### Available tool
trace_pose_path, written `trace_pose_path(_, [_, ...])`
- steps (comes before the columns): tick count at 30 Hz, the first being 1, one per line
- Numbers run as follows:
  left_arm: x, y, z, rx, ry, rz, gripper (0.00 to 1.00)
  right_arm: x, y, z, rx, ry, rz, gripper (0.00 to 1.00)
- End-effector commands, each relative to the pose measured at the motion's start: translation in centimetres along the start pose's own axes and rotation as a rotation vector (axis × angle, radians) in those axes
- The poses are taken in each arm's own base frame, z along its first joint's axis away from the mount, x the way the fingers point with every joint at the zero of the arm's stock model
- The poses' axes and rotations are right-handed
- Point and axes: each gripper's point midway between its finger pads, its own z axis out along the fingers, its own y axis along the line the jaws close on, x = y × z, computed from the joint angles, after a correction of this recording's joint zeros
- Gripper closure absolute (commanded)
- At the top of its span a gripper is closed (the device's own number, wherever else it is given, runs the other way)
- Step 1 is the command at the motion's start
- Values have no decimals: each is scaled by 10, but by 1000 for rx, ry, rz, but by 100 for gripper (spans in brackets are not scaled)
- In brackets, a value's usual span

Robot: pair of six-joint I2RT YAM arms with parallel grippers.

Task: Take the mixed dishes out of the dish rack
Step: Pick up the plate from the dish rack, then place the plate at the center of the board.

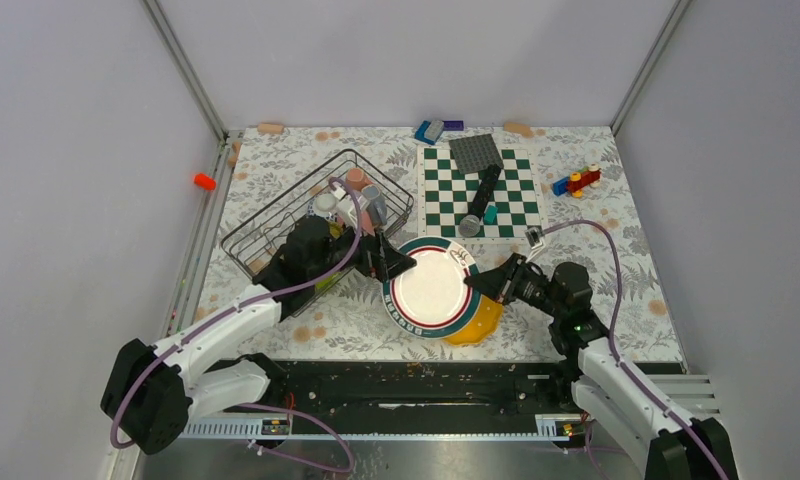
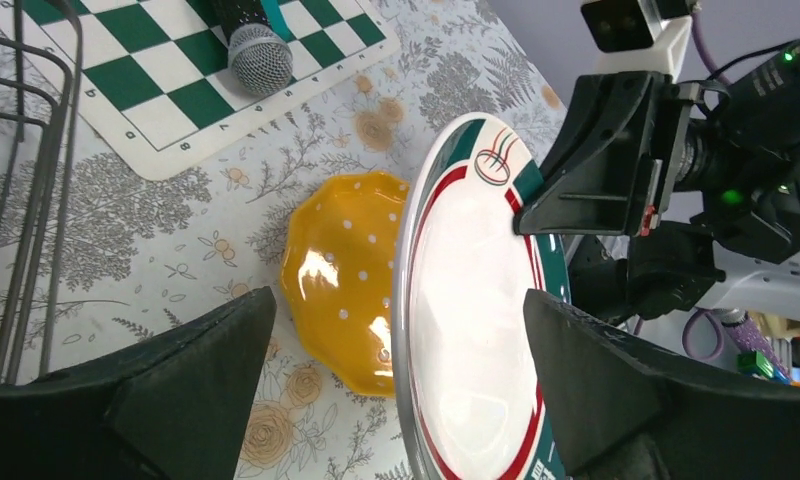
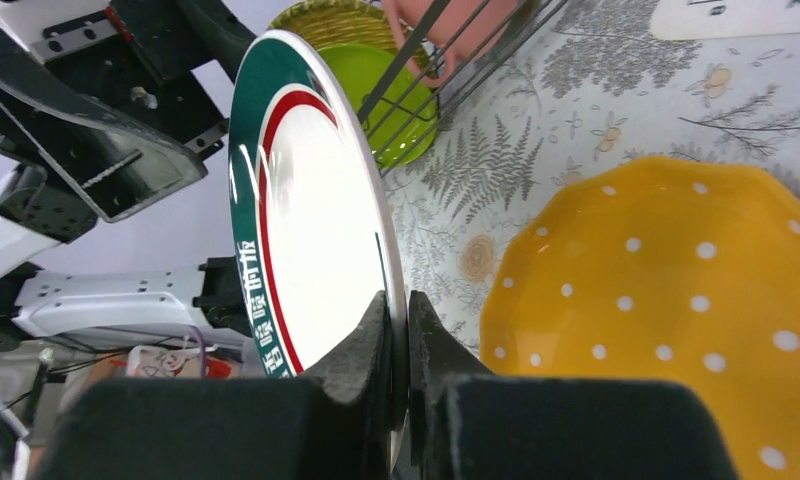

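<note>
The white plate with a green-red rim (image 1: pixel 433 289) hangs between both arms, over part of the yellow-orange plate (image 1: pixel 481 322) lying on the table. My right gripper (image 1: pixel 473 283) is shut on its right rim, and the right wrist view shows the pads (image 3: pixel 376 330) pinching the edge of the white plate (image 3: pixel 316 220). My left gripper (image 1: pixel 396 262) is open, its fingers (image 2: pixel 206 350) standing wide on either side of the plate's left rim (image 2: pixel 476 330) without touching it. The dish rack (image 1: pixel 276 215) behind holds a pink mug (image 1: pixel 356 180), a grey mug (image 1: pixel 374 200) and a lime-green plate (image 3: pixel 396 100).
A green-white chessboard (image 1: pixel 511 195) with a microphone (image 1: pixel 481 200) and a grey baseplate (image 1: pixel 476 152) on it lies at the back right. Toy blocks (image 1: pixel 576 182) sit further right, blue blocks (image 1: pixel 431 130) at the back edge. The yellow-orange plate (image 2: pixel 341 280) lies just below the held plate.
</note>
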Motion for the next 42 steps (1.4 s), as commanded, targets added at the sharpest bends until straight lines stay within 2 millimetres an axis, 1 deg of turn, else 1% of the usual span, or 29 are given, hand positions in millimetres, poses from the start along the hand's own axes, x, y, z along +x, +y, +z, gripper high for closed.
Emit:
trace_pose_path(1, [-38, -7, -8, -36, -114, 84, 1, -27, 5, -4, 85, -98, -58, 100])
trace_pose_path(3, [-45, 7, -15, -134, -154, 85, 1, -29, -7, -10, 172, -117, -46, 100])
trace_pose_path(7, [-62, 50, -41, -408, -297, 42, 1, -26, -32, -21, 324, -130, 0, 100])
trace_pose_path(8, [-66, 56, -48, -457, -329, 39, 1, -24, -36, -23, 355, -126, 14, 100])
trace_pose_path(9, [-69, 59, -53, -479, -349, 39, 1, -25, -39, -24, 370, -130, 18, 100])
trace_pose_path(12, [-73, 51, -58, -448, -374, 65, 1, -13, -48, -28, 415, -86, 57, 100])
trace_pose_path(15, [-70, 45, -58, -409, -363, 95, 1, -4, -53, -29, 422, -62, 83, 100])
trace_pose_path(20, [-57, 52, -57, -422, -327, 96, 1, 8, -68, -34, 476, -40, 100, 100])
trace_pose_path(24, [-52, 54, -58, -427, -313, 95, 1, 13, -83, -41, 545, -35, 94, 100])
trace_pose_path(28, [-53, 47, -59, -398, -316, 106, 1, 19, -95, -43, 588, -23, 96, 100])
trace_pose_path(33, [-51, 40, -55, -353, -300, 115, 1, 21, -101, -42, 600, -16, 100, 100])
trace_pose_path(40, [-49, 42, -53, -359, -287, 117, 1, 26, -109, -45, 640, 6, 99, 100])
trace_pose_path(42, [-50, 42, -53, -358, -289, 120, 1, 25, -111, -47, 656, 3, 98, 98])
